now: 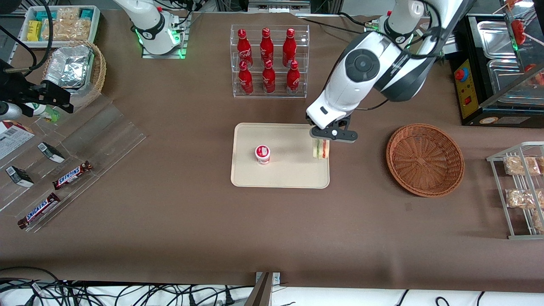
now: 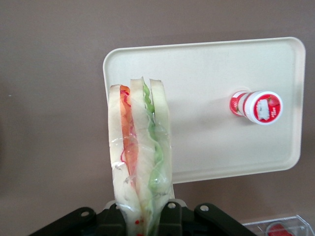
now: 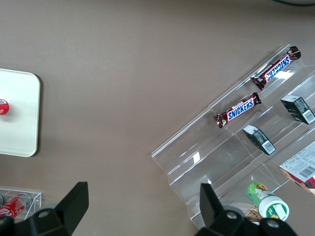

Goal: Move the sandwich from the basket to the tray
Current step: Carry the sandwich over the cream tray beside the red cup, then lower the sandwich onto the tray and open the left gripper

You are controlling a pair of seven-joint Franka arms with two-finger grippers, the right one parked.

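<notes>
My left gripper [image 1: 321, 146] is shut on the sandwich [image 1: 321, 149], a plastic-wrapped wedge of pale bread with red and green filling, and holds it over the cream-beige tray [image 1: 293, 176] at the tray's edge toward the basket. In the left wrist view the sandwich [image 2: 140, 147] hangs from the gripper [image 2: 142, 216] above that edge of the tray [image 2: 206, 69]. The round reddish-brown wicker basket [image 1: 425, 159] sits empty on the table, toward the working arm's end from the tray.
A small red-and-white cup [image 1: 262, 154] stands on the tray's half away from the basket, also in the left wrist view [image 2: 258, 106]. A clear rack of red bottles [image 1: 268, 59] stands farther from the front camera than the tray. A wire rack with snack bags [image 1: 520, 191] stands at the working arm's end.
</notes>
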